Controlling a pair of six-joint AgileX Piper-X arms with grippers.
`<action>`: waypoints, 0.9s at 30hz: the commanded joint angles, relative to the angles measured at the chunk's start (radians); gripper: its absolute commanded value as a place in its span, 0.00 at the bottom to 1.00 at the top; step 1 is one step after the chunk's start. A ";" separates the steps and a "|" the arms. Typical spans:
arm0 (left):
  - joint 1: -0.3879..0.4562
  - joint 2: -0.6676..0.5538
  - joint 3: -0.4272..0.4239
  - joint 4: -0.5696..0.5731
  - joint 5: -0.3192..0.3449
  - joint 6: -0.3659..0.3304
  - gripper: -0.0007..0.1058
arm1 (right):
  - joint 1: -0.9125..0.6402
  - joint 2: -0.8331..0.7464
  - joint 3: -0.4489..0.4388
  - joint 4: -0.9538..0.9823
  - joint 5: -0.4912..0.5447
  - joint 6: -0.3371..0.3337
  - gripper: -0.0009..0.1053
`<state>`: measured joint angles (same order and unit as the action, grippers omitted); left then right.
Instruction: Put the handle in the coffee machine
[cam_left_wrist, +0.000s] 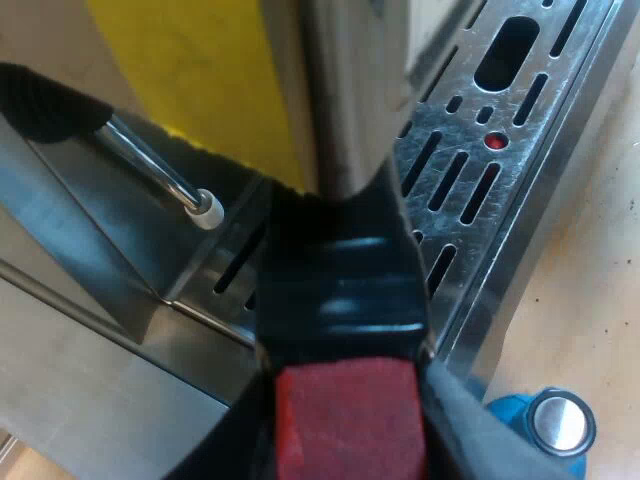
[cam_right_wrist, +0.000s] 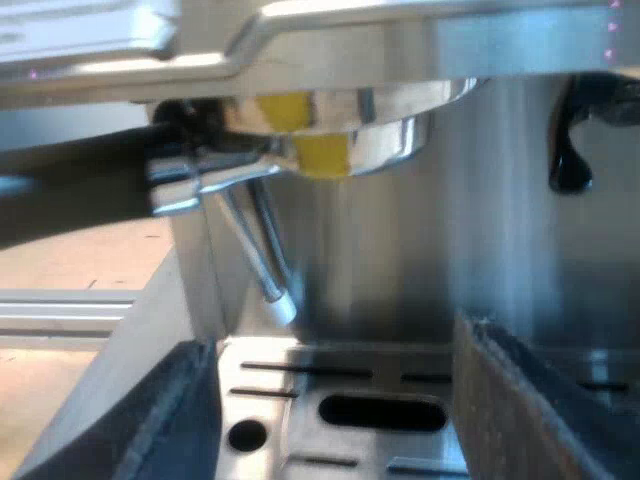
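Left tool – clamped on the dark handle at its red end. Beyond it are the slotted drip tray, the steam wand and a blue tamper on the desk. Right tool – fingers wide, holding nothing, low over the tray. Farther off, the holder sits at the espresso machine brew head.

handle above drip tray, steam wand near, tamper beside tray

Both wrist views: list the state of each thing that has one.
left gripper, shut on the handle.
handle, gripped near its red end, above the drip tray.
holder, up under the machine; lock unclear.
right gripper, open, empty.
tamper, loose on the table by the drip tray.
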<state>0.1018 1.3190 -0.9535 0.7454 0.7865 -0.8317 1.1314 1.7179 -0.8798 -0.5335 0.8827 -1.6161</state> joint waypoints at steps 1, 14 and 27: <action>0.018 -0.041 -0.024 0.016 0.133 0.056 0.01 | -0.045 0.019 -0.002 -0.012 -0.059 -0.043 0.48; 0.018 -0.041 -0.024 0.050 0.127 0.056 0.01 | -0.136 0.259 -0.106 -0.353 -0.101 -0.155 0.39; 0.018 -0.041 -0.024 0.050 0.124 0.056 0.01 | -0.178 0.417 -0.314 -0.437 -0.071 -0.222 0.39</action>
<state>0.1034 1.3190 -0.9575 0.7591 0.7865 -0.8317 0.9582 2.1371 -1.1757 -0.9590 0.8311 -1.8174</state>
